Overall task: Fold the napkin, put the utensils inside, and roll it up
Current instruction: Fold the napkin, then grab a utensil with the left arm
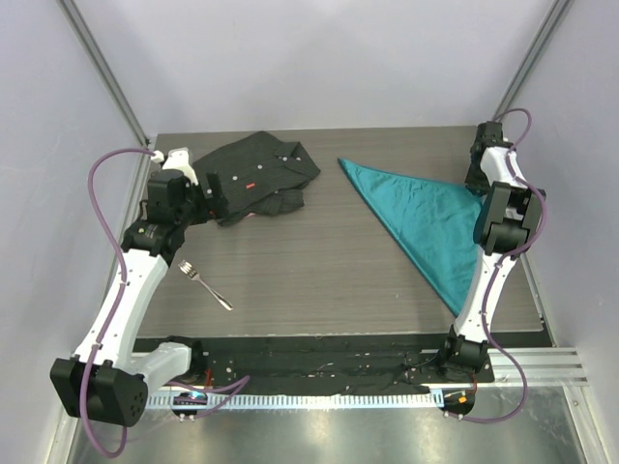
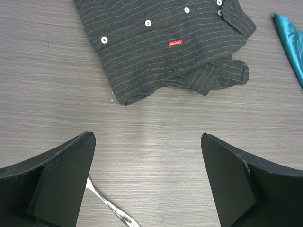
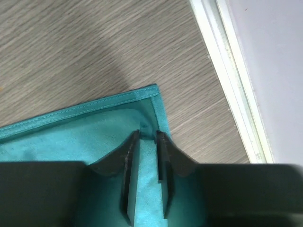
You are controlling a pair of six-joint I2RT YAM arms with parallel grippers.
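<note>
Napkin (image 1: 426,217) lies on the right half of the table (image 1: 319,280), folded into a long triangle: one point reaches toward the back middle, one toward the near right edge, and the third sits at the far right. It is teal with a slight sheen, and it has a stitched hem along its edges. A few soft creases run across the face.

Right gripper (image 3: 147,135) is at that far-right corner. Its jaws are almost together, leaving only a thin slot, and teal cloth shows through the slot. Whether they pinch the napkin or just rest over it I cannot tell.

Fork (image 1: 205,285) lies bare on the wood near the left front, well apart from the napkin, its tines toward the left arm.

Left gripper (image 2: 147,137) hangs over the table with its jaws spread wide and holding nothing. The fork's handle shows just beside its left finger in the wrist view.

Shirt (image 1: 261,179) is bunched at the back left. It is dark and pinstriped, with white buttons and a small red tag (image 2: 174,43).
</note>
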